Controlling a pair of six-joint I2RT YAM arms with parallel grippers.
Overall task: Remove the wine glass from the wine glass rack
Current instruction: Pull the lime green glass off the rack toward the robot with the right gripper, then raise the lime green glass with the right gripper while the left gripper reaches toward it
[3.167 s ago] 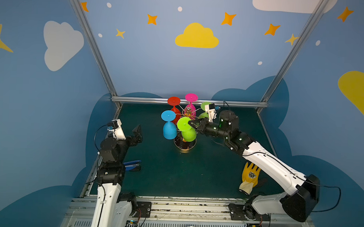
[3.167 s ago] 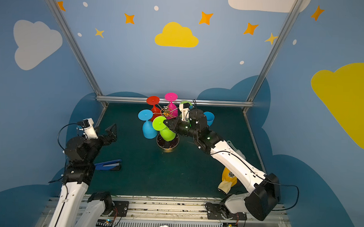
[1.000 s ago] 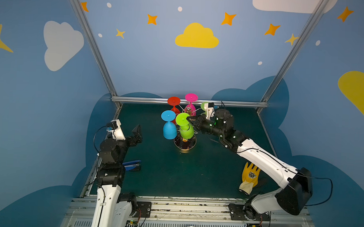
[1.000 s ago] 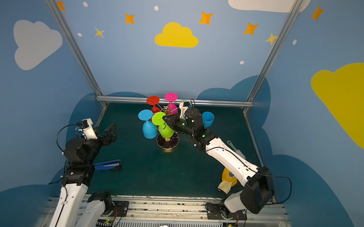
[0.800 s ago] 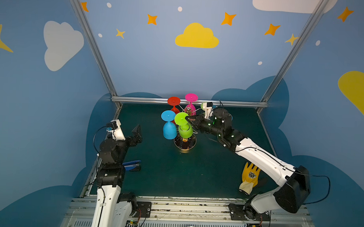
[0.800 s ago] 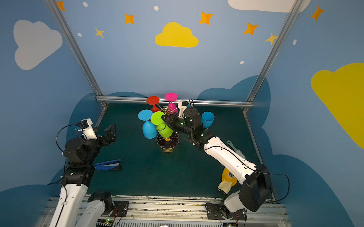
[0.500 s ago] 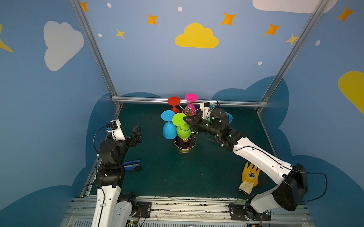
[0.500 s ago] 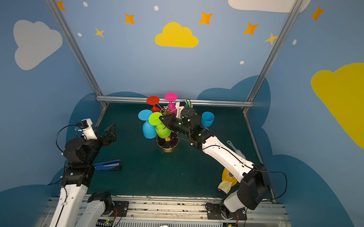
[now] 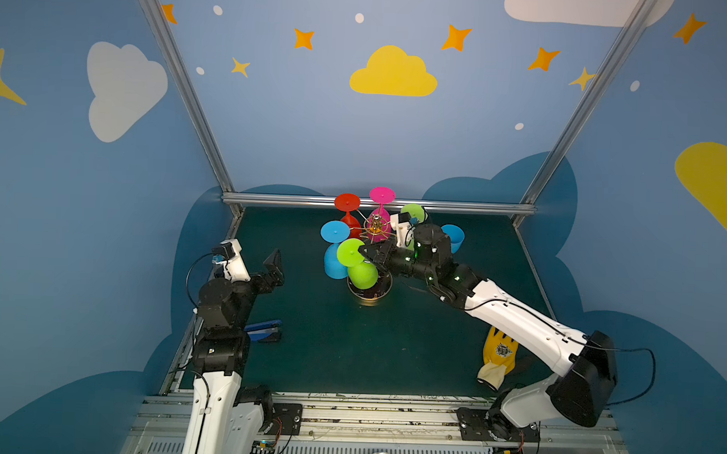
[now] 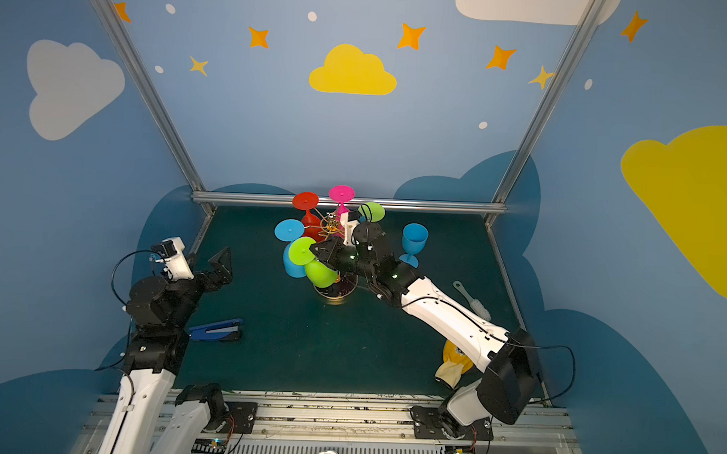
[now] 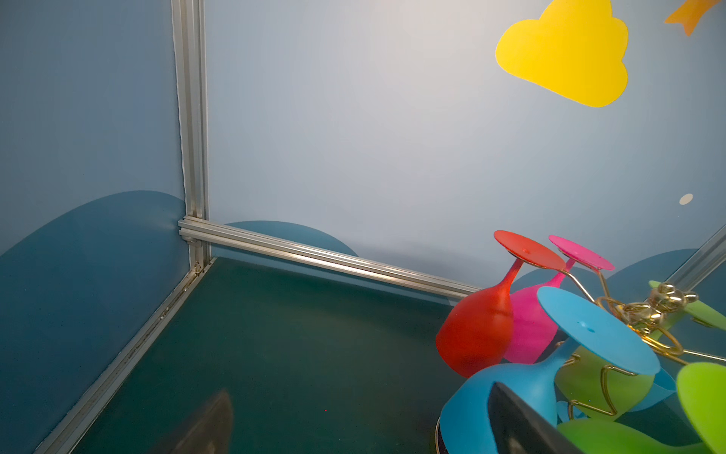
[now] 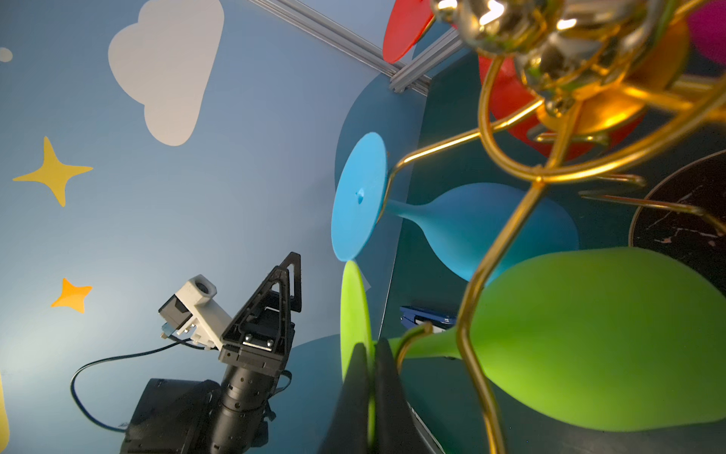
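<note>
Scene with the gold-wire wine glass rack [image 9: 374,231] near the back of the green table [image 9: 390,362]. The right gripper [image 12: 370,353] is clamped on the foot disc of the lime-green wine glass [image 12: 589,346], which hangs tilted with its stem in a wire loop and its bowl above the rack's dark round base [image 9: 379,296]. The left gripper [image 10: 221,269] hovers well apart, jaws spread wide and empty. A hanging blue glass [image 9: 335,252] sits just beside the gripped foot; a red glass [image 9: 347,206], a pink glass [image 9: 382,195] and a second green glass [image 9: 412,213] hang behind. An upright blue goblet [image 10: 414,242], brush [image 10: 471,300], blue stapler [image 9: 262,330] and yellow glove [image 9: 499,353] lie around; the glove's emblem is unreadable.
</note>
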